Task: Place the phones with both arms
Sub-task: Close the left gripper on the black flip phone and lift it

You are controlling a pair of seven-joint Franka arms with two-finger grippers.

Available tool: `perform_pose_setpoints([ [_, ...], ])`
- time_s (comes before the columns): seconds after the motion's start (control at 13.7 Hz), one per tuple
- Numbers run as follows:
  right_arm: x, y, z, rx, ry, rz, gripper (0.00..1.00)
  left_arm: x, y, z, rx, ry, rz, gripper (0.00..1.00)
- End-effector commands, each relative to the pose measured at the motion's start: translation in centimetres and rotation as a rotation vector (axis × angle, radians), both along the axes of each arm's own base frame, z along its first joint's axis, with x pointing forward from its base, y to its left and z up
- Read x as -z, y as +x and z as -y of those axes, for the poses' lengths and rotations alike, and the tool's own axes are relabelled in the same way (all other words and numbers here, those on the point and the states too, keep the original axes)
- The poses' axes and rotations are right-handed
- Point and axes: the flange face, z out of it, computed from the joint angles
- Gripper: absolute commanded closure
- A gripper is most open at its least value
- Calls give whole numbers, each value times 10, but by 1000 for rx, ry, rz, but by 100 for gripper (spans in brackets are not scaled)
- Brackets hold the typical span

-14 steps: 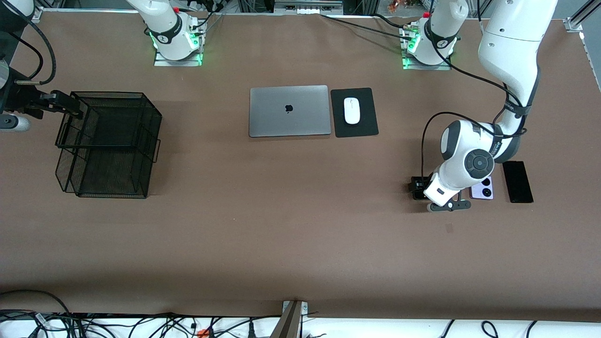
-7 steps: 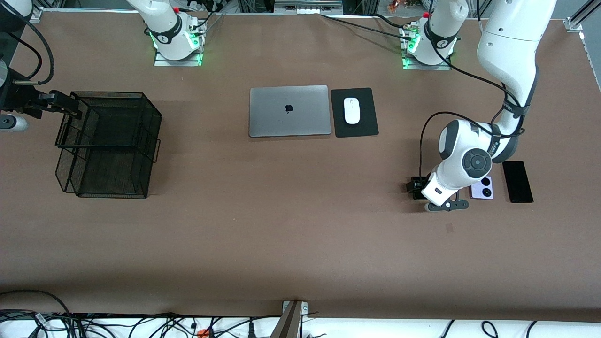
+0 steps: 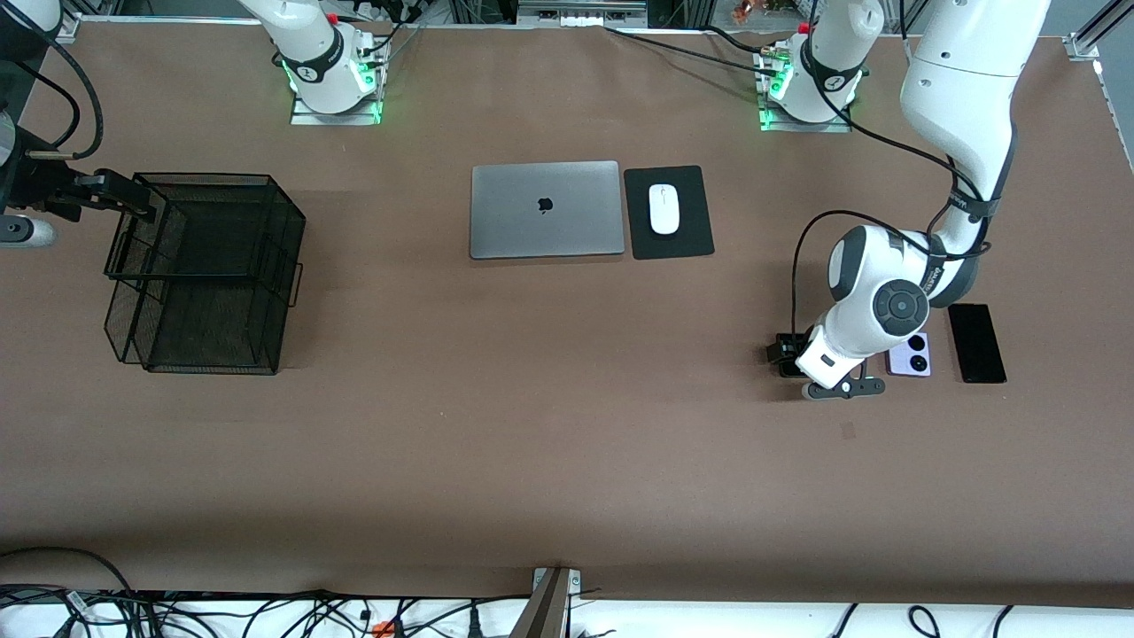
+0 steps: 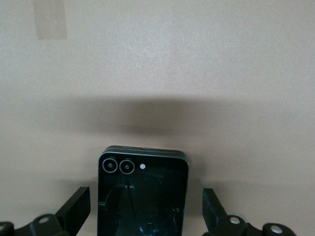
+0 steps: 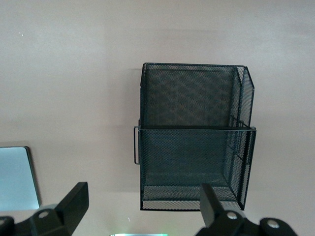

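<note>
Front view, lower right of frame: left gripper (image 3: pixel 791 354) sits low over the small black flip phone (image 3: pixel 785 353), mostly hidden under the wrist; lavender flip phone (image 3: pixel 911 356) just beside it toward the left arm's end, long black slab phone (image 3: pixel 976 343) next along, all on the table (image 3: pixel 532 425); left wrist view shows the fingers (image 4: pixel 74 209) spread wide w/ the black flip phone (image 4: pixel 142 194) between them, gaps on both sides, no contact seen. Right gripper (image 3: pixel 111 195) at upper left edge of frame, beside the top rim of the black mesh basket (image 3: pixel 208 270); right wrist view shows its fingers (image 5: pixel 74 201) spread, nothing held. Grey laptop (image 3: pixel 545 209) & white mouse (image 3: pixel 663 209) upper centre.
</note>
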Motion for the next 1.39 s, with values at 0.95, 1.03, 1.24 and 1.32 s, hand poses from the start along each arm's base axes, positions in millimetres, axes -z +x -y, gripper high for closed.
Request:
perform_pose_setpoints([
  [0.95,-4,0,2,-5,20,-6,0,7,1,-8,-5,4,20,91],
  [1.03,-3,0,2,-4,22,-7,0,2,3,-7,-9,2,26,100],
  [1.24,-3,0,2,-4,22,-7,0,-42,15,3,-18,-12,67,100],
  [1.32,-3,0,3,-5,20,-7,0,-56,18,18,-12,-36,42,100],
])
